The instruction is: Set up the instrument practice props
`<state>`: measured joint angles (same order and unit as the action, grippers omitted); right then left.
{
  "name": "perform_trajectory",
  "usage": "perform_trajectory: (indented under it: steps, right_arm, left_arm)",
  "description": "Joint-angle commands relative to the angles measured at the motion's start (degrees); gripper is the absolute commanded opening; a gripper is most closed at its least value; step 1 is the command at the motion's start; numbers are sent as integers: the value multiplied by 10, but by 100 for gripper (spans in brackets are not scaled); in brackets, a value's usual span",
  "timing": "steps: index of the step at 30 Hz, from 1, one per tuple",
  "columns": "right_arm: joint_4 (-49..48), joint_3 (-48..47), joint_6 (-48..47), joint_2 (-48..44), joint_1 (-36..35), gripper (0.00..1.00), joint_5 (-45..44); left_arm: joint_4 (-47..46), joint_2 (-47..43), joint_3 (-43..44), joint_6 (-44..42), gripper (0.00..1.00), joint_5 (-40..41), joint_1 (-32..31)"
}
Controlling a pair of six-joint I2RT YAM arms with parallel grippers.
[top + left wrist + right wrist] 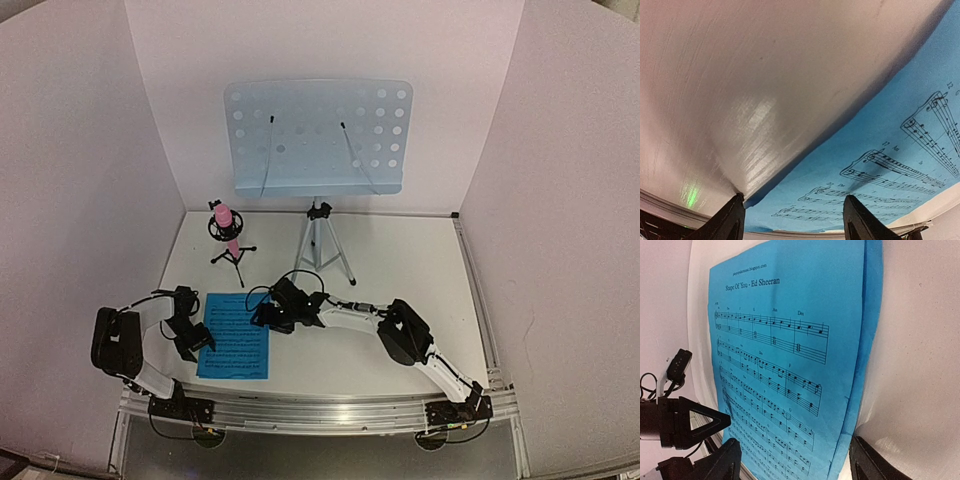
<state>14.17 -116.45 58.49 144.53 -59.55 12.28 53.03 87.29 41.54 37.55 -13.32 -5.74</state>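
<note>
The pale blue-grey perforated music stand desk (316,135) stands on its silver tripod (322,248) at the back of the table. Two bright blue music sheets (237,335) lie stacked flat at the front left. My left gripper (200,343) is open at the stack's left edge, low over the paper; the sheets (855,160) show between its fingers (732,217). My right gripper (260,317) is open at the stack's right edge, jaws straddling the paper's border. The top sheet (785,340) reads "Shape Of You"; the lower sheet's edge (873,315) shows beneath it.
A pink microphone on a small black tripod (227,233) stands left of the stand's legs. White walls enclose the table on three sides. A metal rail (320,410) runs along the near edge. The left gripper (685,422) shows in the right wrist view.
</note>
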Motion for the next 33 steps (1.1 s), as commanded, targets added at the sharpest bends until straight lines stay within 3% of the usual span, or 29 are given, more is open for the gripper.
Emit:
perform_trajectory:
  steps: [1, 7, 15, 24, 33]
  right_arm:
    - [24, 19, -7, -1, -3, 73, 1]
    - [19, 32, -7, -2, -2, 73, 3]
    - [17, 41, -6, -7, 1, 73, 1]
    - [20, 76, -10, -46, 2, 73, 2]
    - [35, 134, 17, -113, -43, 72, 68]
  left_arm:
    - [-40, -10, -11, 6, 65, 13, -2]
    - [-39, -23, 0, -10, 48, -4, -2]
    - [-26, -81, 3, -12, 36, -9, -2]
    - [-49, -67, -8, -7, 42, -4, -2]
    - [-81, -61, -34, 9, 46, 7, -4]
